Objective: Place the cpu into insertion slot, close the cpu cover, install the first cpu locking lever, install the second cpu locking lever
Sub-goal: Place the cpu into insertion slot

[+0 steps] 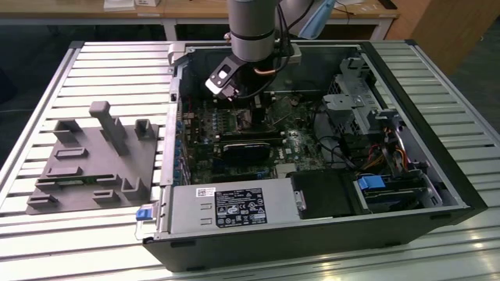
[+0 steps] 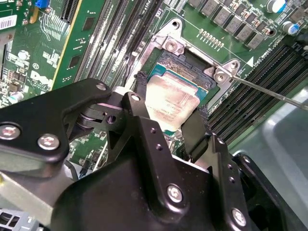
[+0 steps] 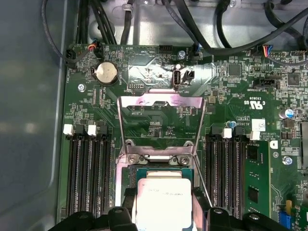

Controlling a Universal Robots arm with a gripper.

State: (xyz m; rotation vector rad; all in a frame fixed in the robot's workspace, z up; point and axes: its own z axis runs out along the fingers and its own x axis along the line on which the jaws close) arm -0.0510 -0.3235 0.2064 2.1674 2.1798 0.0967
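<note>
The black pincer (image 2: 170, 107) grips the flat silvery square cpu (image 3: 162, 202) above the silver-rimmed insertion slot (image 2: 186, 65); it should go down level and square.

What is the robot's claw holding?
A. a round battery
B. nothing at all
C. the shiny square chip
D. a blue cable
C: in the second wrist view the gripper is shut on the cpu, with a black finger pressed against each side of it, just over the slot.
</note>
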